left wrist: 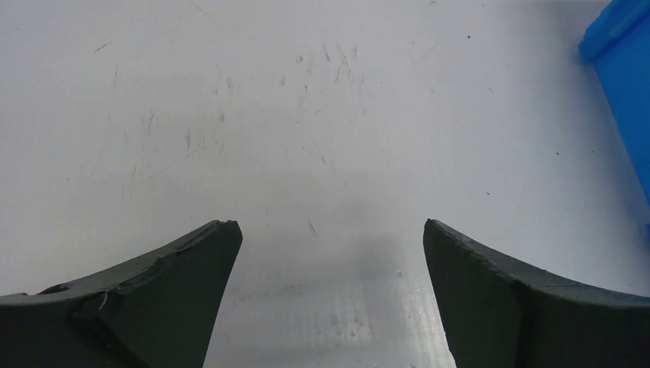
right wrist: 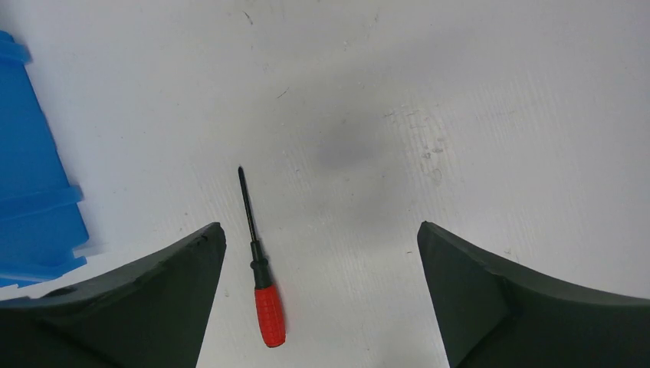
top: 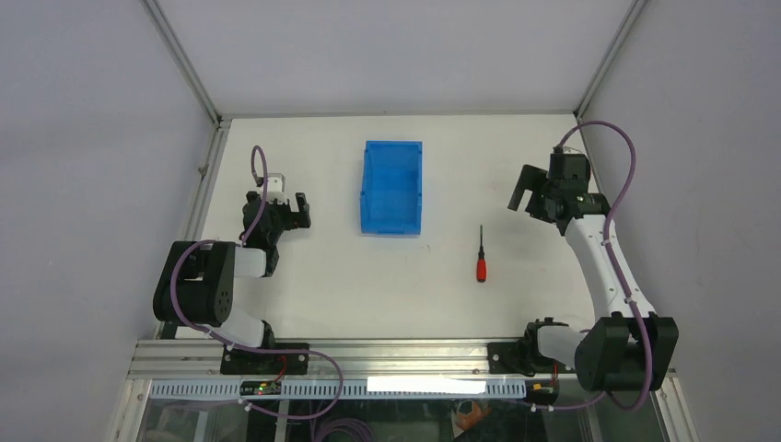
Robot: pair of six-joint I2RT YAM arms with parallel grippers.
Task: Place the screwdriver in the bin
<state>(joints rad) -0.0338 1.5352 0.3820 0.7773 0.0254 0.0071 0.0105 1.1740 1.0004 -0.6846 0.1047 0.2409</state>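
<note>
The screwdriver [top: 480, 258], red stubby handle and thin dark shaft, lies flat on the white table right of centre, shaft pointing away. In the right wrist view the screwdriver [right wrist: 262, 281] lies below, near my left finger. The translucent blue bin [top: 392, 187] stands upright at the table's middle, empty; its edge shows in the left wrist view [left wrist: 622, 92] and the right wrist view [right wrist: 34, 207]. My right gripper [top: 522, 195] is open and empty, raised to the right of and beyond the screwdriver. My left gripper [top: 293, 207] is open and empty, left of the bin.
White walls and metal frame posts [top: 184, 60] bound the table on the left, back and right. The arm bases sit on a metal rail [top: 387, 354] at the near edge. Purple cables run along both arms.
</note>
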